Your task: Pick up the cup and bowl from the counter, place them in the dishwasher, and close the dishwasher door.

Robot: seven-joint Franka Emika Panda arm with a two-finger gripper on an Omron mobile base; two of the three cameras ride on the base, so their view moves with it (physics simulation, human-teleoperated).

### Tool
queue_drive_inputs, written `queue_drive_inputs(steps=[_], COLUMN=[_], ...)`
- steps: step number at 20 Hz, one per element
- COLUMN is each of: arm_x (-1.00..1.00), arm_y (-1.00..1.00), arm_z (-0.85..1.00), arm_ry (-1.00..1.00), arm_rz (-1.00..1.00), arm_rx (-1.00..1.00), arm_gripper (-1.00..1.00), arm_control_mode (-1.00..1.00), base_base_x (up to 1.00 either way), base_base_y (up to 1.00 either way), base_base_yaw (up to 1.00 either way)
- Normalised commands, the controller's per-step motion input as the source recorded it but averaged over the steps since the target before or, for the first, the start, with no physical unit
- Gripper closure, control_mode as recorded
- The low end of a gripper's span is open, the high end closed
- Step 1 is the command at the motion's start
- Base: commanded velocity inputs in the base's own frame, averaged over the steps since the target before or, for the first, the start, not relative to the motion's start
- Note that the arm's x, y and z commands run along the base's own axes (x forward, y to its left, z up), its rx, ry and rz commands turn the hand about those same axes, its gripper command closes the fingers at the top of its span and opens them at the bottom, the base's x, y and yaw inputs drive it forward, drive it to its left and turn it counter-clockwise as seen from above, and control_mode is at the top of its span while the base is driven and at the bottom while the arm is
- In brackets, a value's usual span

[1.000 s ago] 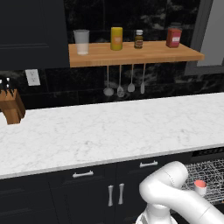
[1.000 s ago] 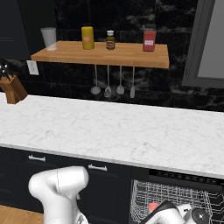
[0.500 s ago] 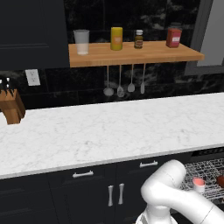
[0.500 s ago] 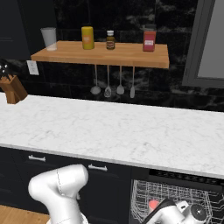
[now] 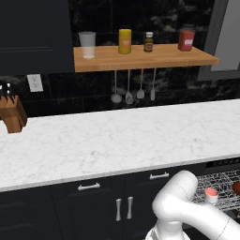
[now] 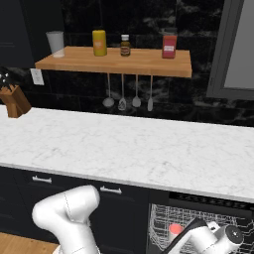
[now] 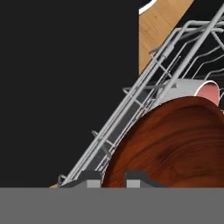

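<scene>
Little has shifted since a moment ago: the claw [image 7: 113, 178] has opened a touch, its tips now narrowly apart. Just past them sits the bowl [image 7: 175, 144], in the dishwasher's wire rack [image 7: 131, 105]; whether they touch it is unclear. The cup [image 7: 199, 90] lies behind it.

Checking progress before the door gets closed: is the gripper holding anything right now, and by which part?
It looks so: the gripper seems to pinch the bowl by its rim, over the dishwasher rack, beside the cup.
</scene>
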Motion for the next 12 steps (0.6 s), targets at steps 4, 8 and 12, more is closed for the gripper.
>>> queue_drive_inputs(steps=[4,8,12], arm_x=[0.26,0.29,0.31], arm_y=[-0.08,-0.03,-0.13], arm_z=[-0.03,-0.44,-0.39], arm_ry=[-0.04,0.0,0.0], arm_rz=[0.06,0.11,0.17], arm_rx=[0.0,-0.01,-0.01], arm_gripper=[1.0,1.0,1.0], arm_control_mode=[-1.0,-1.0,-1.0], base_base_x=[0.0,0.0,0.0], base_base_y=[0.0,0.0,0.0], base_base_yaw=[0.0,0.0,0.0])
